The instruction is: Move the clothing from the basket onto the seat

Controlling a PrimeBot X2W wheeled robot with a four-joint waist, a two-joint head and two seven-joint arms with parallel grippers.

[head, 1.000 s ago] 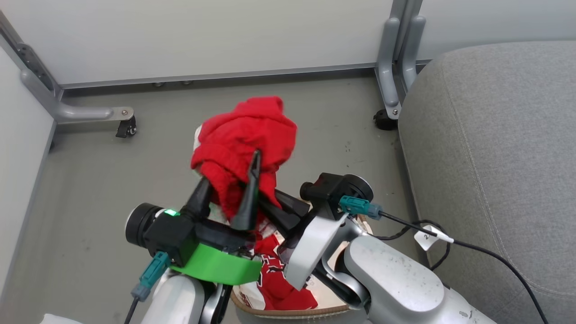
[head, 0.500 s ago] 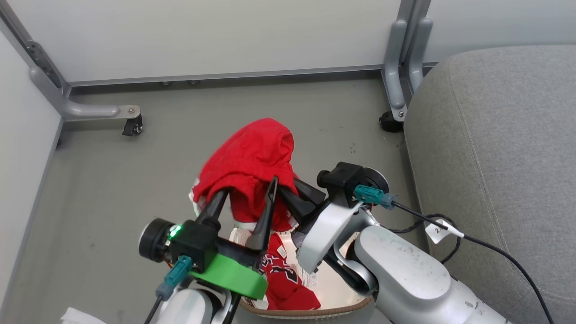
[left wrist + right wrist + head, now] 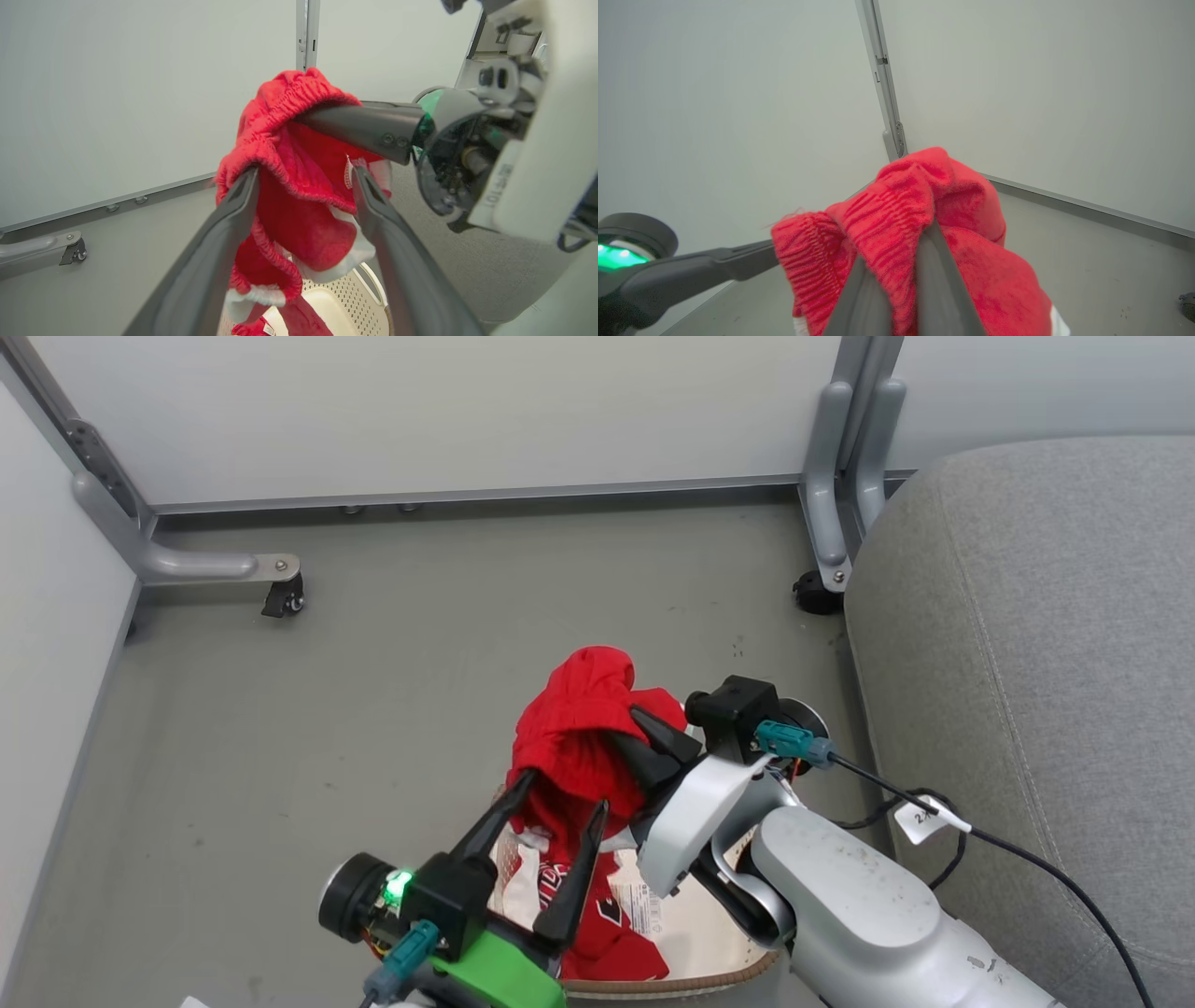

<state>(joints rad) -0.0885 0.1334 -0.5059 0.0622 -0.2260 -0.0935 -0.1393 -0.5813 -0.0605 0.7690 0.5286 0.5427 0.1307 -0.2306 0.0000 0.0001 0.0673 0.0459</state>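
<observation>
Your left gripper (image 3: 565, 791) has opened its fingers wide and pulled back. Your right gripper (image 3: 640, 721) still pinches the red clothing (image 3: 579, 733) tight above the basket (image 3: 672, 980).

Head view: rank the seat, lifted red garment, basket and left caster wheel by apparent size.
1. seat, clearly largest.
2-3. lifted red garment and basket: unsure, since the arms hide much of the basket and the garment hangs nearer the camera.
4. left caster wheel, smallest.

Red garment (image 3: 579, 737) bunched above basket (image 3: 672, 982) — jersey (image 3: 597, 947) apparently inside.
</observation>
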